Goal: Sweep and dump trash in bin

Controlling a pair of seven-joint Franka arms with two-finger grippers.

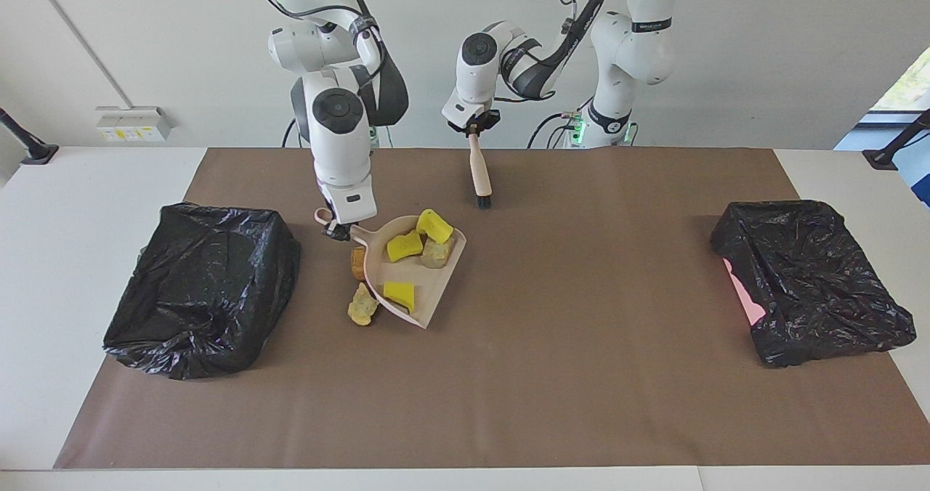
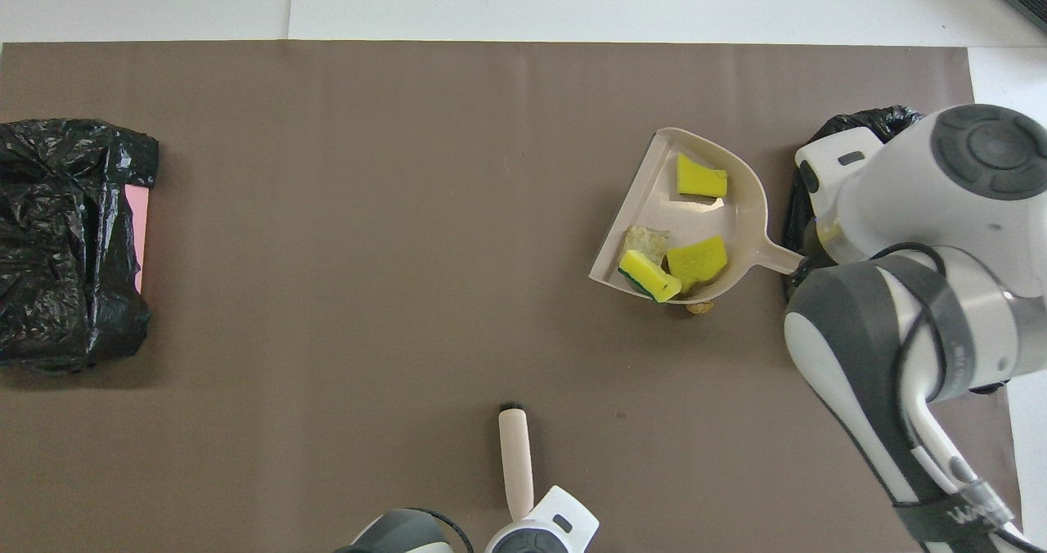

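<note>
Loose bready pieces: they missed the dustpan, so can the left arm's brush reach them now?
Probably not: the dustpan, in the right gripper, partly covers the pieces; the left gripper holds the brush over bare mat.

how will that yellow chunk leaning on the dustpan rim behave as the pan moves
The yellow chunk looks spongy, probably light. Propped on the dustpan rim, it may topple off. The right gripper holds only the handle, so tilting seems likely.

A plain white wall backs the scene, daylight coming in from a window at the left arm's end. The white table carries a broad brown mat. A pale socket box sits low on the wall, with dark clamp mounts at the table's corners.
</note>
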